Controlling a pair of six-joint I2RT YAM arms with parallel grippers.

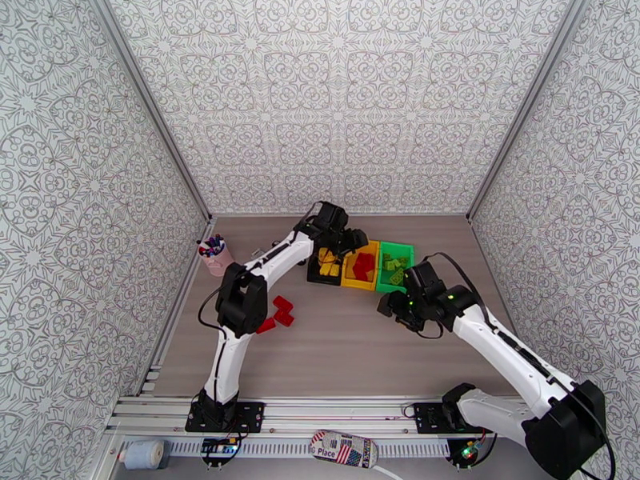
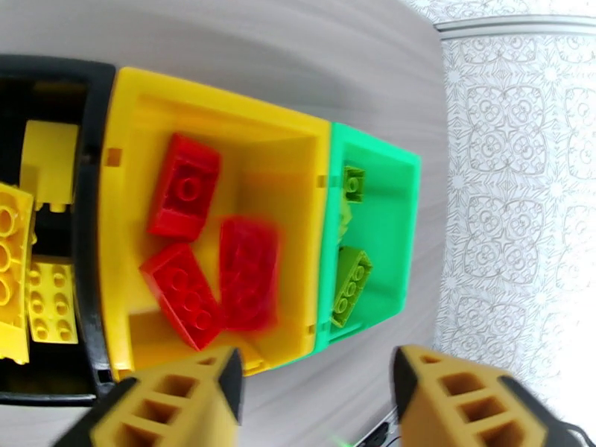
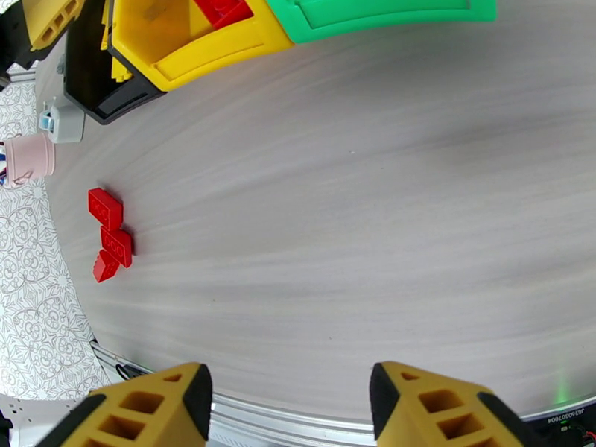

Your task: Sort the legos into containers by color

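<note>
Left fingers (image 2: 316,385), spread wide and empty, above the bin row. Directly ahead is the yellow bin (image 2: 223,98) holding red legos (image 2: 182,188), one of them blurred. To its left is the black bin (image 2: 93,292) with yellow legos (image 2: 48,162), to its right the green bin (image 2: 387,217) with green legos (image 2: 350,284). Right fingers (image 3: 290,396), likewise wide and empty, over the worktop (image 3: 335,217); three loose red legos (image 3: 106,208) lie ahead-left, close together.

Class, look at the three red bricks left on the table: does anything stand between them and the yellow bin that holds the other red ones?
Nothing visible does. Bare tabletop runs from the three red bricks to the yellow bin. The open left gripper hangs above that bin, not in the path.
</note>
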